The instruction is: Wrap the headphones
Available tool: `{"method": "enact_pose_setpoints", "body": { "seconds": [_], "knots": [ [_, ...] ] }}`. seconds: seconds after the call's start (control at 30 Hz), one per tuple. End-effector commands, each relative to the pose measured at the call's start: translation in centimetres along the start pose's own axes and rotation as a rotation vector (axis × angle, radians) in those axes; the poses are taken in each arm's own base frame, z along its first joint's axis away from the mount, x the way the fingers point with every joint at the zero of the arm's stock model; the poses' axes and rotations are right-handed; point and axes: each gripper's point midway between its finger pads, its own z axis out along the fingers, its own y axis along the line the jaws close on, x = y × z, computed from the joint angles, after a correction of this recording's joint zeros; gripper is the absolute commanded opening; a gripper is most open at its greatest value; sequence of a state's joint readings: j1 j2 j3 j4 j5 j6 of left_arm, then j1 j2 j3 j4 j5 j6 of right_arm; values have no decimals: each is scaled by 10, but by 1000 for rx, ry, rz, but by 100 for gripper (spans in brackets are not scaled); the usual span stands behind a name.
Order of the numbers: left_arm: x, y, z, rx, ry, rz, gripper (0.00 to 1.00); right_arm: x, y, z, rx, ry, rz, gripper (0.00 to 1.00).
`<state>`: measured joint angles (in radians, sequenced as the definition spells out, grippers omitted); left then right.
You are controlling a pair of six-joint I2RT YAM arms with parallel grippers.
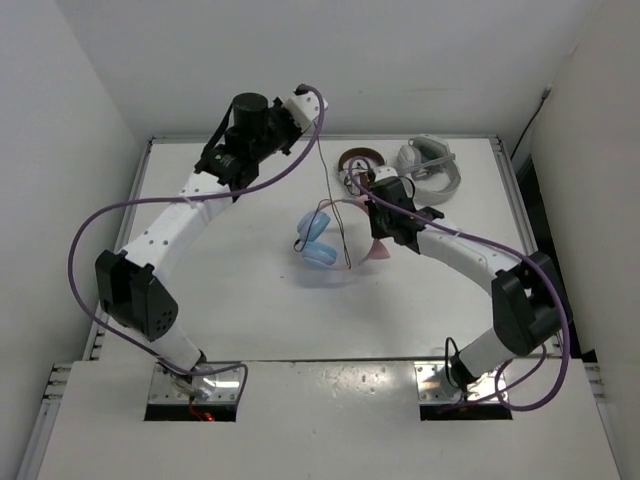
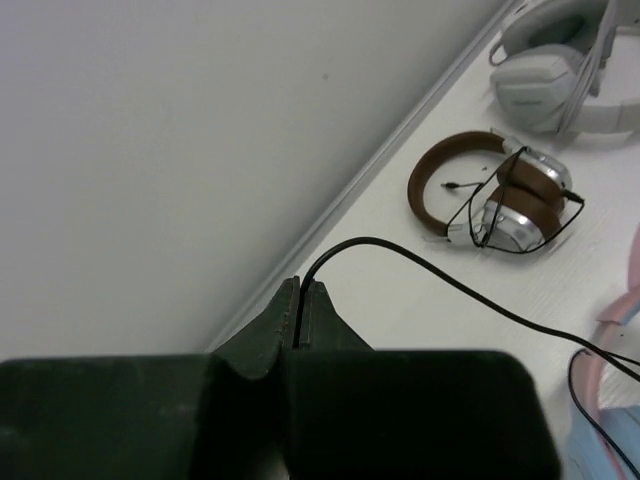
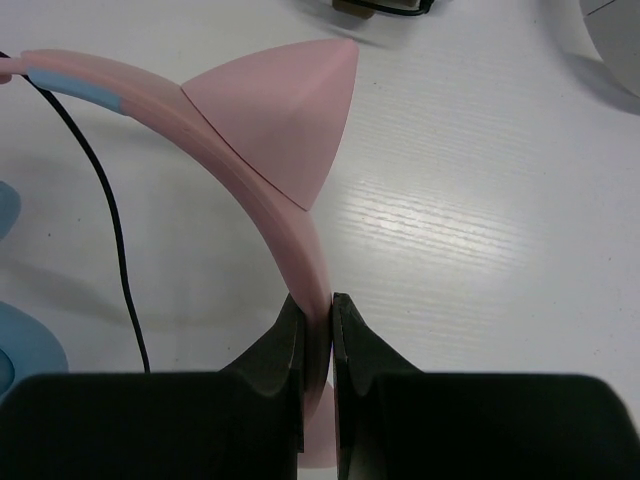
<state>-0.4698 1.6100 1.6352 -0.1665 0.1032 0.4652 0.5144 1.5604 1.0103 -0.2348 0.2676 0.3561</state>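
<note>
The right tool point(image 3: 318, 305) is nearest the bases. Its jaws are clamped on the pink headband point(image 3: 270, 190), just below one cat ear point(image 3: 275, 115), and hold the band edge-on above the surface point(image 1: 230, 290).

The headphones point(image 1: 318, 245) are held over the centre of the surface, just left of the right tool. The light blue ear cups point(image 1: 320, 252) are held up above the surface.

The thin dark cable point(image 2: 450, 285) runs from the ear cups towards the far edge, where the left tool point(image 2: 300, 290) pinches its end between closed jaws. The left tool is raised well above the surface, so the cable hangs nearly straight with little slack.

A brown-and-silver pair point(image 2: 500, 195) and a pale grey pair point(image 2: 545, 70) sit at the far right edge and take no part.

Step in hand: cable drawn out, headband anchored, no turn yet laid. The next move probably calls for the left tool to carry the cable around the headband under light tension. The right tool must hold the band steady. Keep the cable clear of the neighbouring pairs.
</note>
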Motion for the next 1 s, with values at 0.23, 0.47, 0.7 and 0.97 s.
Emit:
{"method": "enact_pose_setpoints", "body": {
  "seconds": [0.23,0.47,0.7,0.97],
  "knots": [
    [39,38,33,-80,55,-92,0,-39,46,-35,-180,-109,-37,0],
    [84,31,50,-36,139,-133,0,-35,49,-37,-198,-83,-43,0],
    [144,-19,55,104,247,-222,0,-38,36,-44,-184,-77,-25,0],
    [185,-71,55,249,332,-353,0,-36,35,-48,-230,-55,-10,0]
  ]
}}
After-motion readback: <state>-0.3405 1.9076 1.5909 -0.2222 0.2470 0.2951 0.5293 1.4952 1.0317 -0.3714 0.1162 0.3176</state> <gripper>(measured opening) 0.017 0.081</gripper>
